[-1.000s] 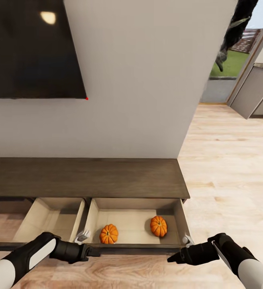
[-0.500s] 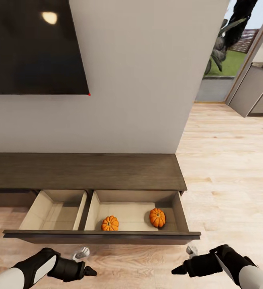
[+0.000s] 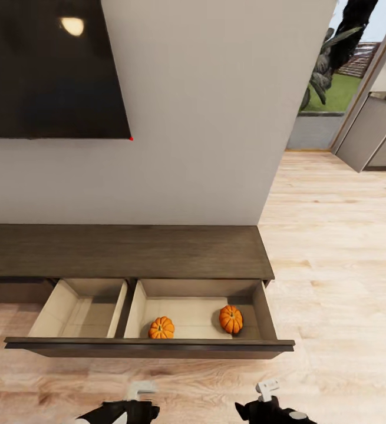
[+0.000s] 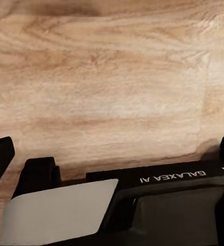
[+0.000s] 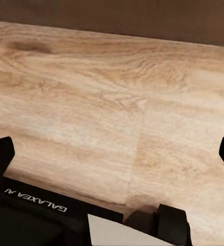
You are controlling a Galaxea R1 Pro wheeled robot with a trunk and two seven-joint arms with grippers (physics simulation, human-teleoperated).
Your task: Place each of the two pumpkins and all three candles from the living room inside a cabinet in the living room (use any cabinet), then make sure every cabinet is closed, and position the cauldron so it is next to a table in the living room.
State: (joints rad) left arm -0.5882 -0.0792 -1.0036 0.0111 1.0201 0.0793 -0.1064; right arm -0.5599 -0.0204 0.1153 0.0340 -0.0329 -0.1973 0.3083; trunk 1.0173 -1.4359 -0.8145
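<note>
Dark-brown wood forms the cabinet point(image 3: 122, 250) along the white wall point(image 3: 204, 118) in the head view, its wide drawer point(image 3: 151, 347) pulled out over the plank floor point(image 3: 334, 235). A divider splits the beige-lined drawer in two. The right compartment holds both pumpkins: one point(image 3: 161, 328) close to the drawer front, left of middle, the other point(image 3: 231, 319) further right, near the side wall; they sit well apart. The left compartment shows only its lining. A black screen point(image 3: 51, 68) hangs above the cabinet. Low at the picture's edge, the left gripper point(image 3: 138, 391) and right gripper point(image 3: 267, 388) hang over the floor in front of the drawer, touching nothing; from here I cannot tell how wide either stands.

From the left wrist, black fingertips point(image 4: 0, 156) sit at opposite edges with bare floor point(image 4: 112, 87) between them, so the pincer is spread and empty. White lettering on the black arm casing reads "GALAXEA AI".

From the right wrist, the fingertips point(image 5: 0, 154) are likewise wide apart over floor point(image 5: 117, 102), holding nothing; the drawer front point(image 5: 142, 18) is a dark band beyond. "GALAXEA AI" appears here too.
</note>
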